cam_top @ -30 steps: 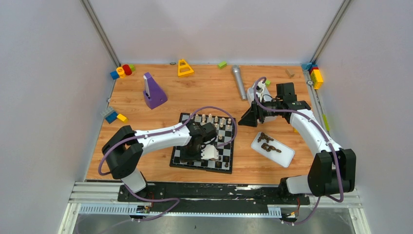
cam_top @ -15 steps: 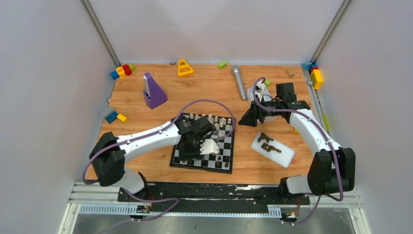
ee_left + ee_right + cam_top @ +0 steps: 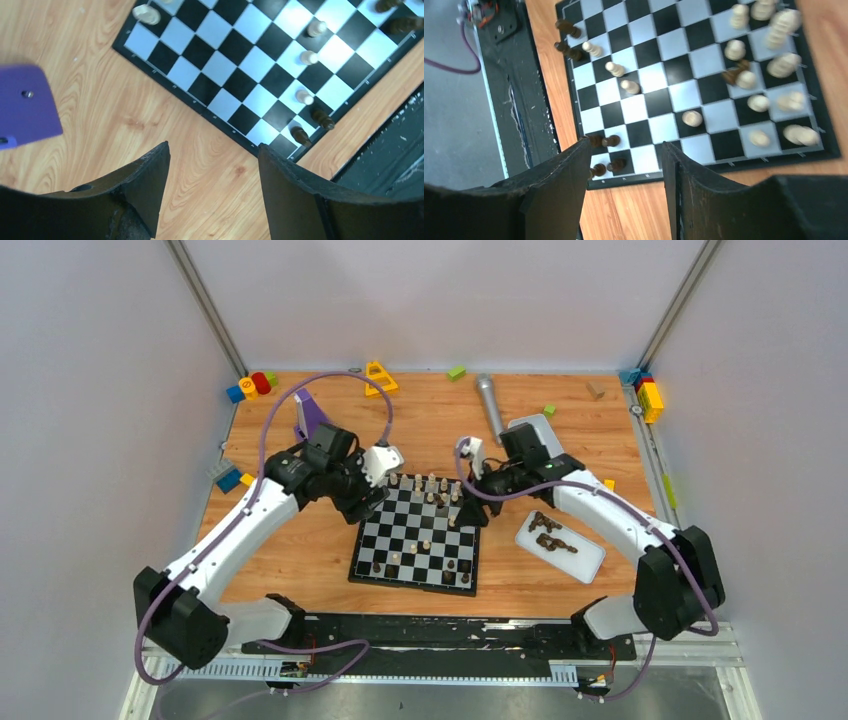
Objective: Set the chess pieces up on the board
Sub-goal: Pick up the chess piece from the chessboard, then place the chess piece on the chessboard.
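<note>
My left pincer: released, empty; beside board, keeping clear of pieces;
My right pincer: released, empty; over board, likely to pick one

You see your left gripper spread wide and empty above the table, the board just beyond, 3 cream pieces lined up, 2 dark pieces near its corner, and a purple block at left.

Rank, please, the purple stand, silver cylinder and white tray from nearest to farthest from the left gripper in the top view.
1. Purple stand, just beyond the left gripper.
2. Silver cylinder, far centre.
3. White tray, right of the board.
</note>
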You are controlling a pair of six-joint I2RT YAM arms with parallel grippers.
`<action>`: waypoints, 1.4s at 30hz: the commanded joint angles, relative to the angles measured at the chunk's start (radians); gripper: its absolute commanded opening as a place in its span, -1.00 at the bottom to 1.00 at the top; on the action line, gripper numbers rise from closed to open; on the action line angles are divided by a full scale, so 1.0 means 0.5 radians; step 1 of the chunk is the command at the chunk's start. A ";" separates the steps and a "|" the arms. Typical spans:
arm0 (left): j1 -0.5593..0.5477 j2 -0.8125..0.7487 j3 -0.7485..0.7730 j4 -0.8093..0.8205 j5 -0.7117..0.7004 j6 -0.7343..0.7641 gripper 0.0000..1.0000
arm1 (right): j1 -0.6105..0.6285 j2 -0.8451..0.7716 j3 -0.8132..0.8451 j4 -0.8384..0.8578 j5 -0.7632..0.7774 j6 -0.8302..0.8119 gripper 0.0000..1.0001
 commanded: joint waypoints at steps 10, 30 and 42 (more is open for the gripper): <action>0.720 -0.235 -0.114 0.248 0.110 -0.325 0.56 | 0.688 0.534 0.243 0.069 0.692 -0.183 0.08; 0.815 -0.316 -0.117 0.278 0.165 -0.352 0.58 | 0.851 0.850 0.458 0.065 0.774 -0.256 -0.49; 0.831 -0.339 -0.111 0.308 0.115 -0.369 0.58 | 0.780 0.870 0.884 -0.049 1.042 -0.344 -1.00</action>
